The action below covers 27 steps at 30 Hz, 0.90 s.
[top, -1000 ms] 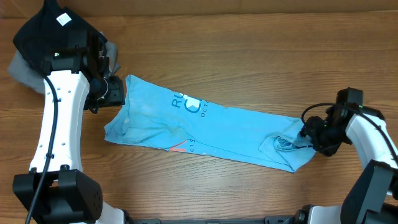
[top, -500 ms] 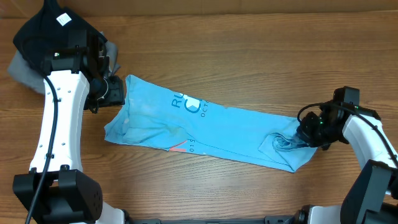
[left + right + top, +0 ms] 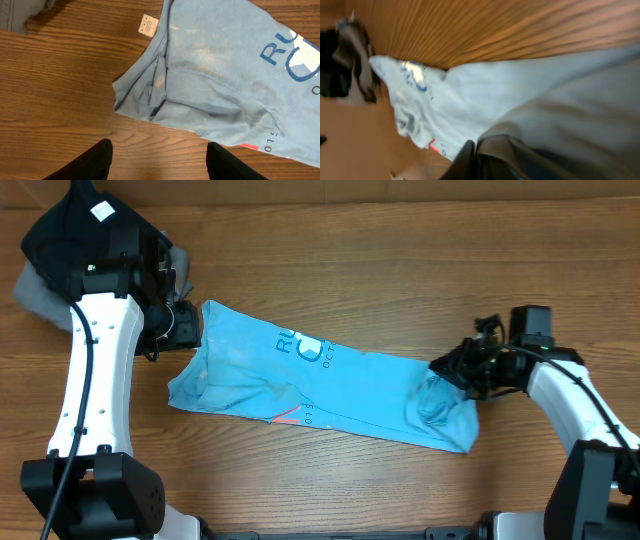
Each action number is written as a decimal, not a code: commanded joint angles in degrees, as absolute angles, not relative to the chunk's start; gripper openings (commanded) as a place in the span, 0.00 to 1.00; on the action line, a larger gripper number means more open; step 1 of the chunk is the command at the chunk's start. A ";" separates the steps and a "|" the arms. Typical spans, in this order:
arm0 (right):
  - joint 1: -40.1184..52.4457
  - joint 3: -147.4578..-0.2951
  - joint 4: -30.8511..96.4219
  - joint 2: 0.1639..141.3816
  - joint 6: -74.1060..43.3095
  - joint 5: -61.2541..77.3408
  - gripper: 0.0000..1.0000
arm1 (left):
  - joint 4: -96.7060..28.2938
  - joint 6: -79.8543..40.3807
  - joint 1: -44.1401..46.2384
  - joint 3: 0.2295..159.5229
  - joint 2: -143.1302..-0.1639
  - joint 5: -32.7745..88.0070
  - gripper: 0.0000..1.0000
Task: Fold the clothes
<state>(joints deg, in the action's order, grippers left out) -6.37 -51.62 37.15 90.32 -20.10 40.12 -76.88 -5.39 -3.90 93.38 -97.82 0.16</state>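
Bright, even light falls from above; faint soft shadows edge the T-shirt (image 3: 320, 385). The right wrist view is motion-blurred, the left wrist view sharp.

T-shirt (image 3: 320, 385): in the left wrist view it runs off the top and right edges. Its far end is bunched up by the right gripper (image 3: 447, 370), so the hem there is hidden.
Lettering (image 3: 290, 55): cut by the right edge, and the small print is unreadable.
Neck tag (image 3: 147, 25): its print is too small to read.
Right gripper: the tips are lost in the cloth they pinch. Its own view is smeared, and its fingers (image 3: 492, 155) are only a dark blur.
Left gripper (image 3: 158, 150): the spread fingers (image 3: 95, 160) are cut by the bottom edge.
Grey garment (image 3: 28, 295): mostly covered by the black garment (image 3: 60, 240) and the left arm.
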 commanded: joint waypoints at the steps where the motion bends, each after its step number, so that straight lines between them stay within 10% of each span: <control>1: -3.42 -51.62 35.81 90.02 -21.78 42.37 0.30 | -76.60 -4.71 -4.10 94.24 -96.64 0.01 0.63; 22: -14.66 -54.70 58.92 86.78 -14.04 18.92 0.56 | -76.09 -4.69 -4.10 94.24 -96.66 0.01 0.65; 27: -10.98 -54.70 62.26 86.78 -12.91 21.50 0.13 | -76.03 -4.69 -4.10 94.24 -96.66 0.03 0.66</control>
<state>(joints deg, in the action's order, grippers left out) -13.19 -53.47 61.67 88.01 -15.14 20.21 -76.18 -5.39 -3.90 93.38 -97.82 0.14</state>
